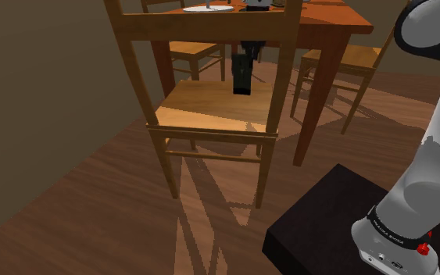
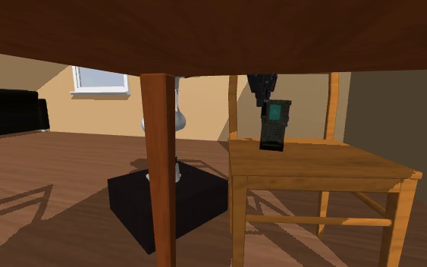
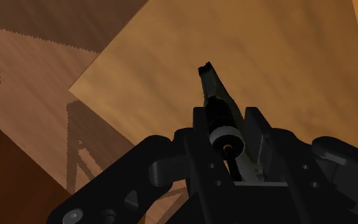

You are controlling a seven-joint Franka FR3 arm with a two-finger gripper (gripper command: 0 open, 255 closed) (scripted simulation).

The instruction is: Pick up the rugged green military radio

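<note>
The dark green military radio [image 2: 274,125] stands nearly upright over the wooden chair seat [image 2: 318,163], its small screen facing the second exterior view. My black gripper [image 2: 263,87] comes down from under the table edge and is shut on the radio's top end. In the shoulder view the radio [image 1: 242,76] appears dark behind the chair's back rail, with the gripper [image 1: 248,45] just above it. The wrist view shows the radio [image 3: 217,95] clasped between the two fingers of my gripper [image 3: 229,125], its knobbed end toward the camera and the seat [image 3: 285,57] beyond. Whether its base touches the seat I cannot tell.
The chair's tall back frame [image 1: 202,27] stands between the shoulder camera and the radio. A wooden table [image 1: 327,27] with a plate [image 1: 206,8] overhangs the seat; its leg [image 2: 158,167] is close. More chairs [image 1: 351,62] stand around. The black stand [image 1: 343,226] sits on wooden floor.
</note>
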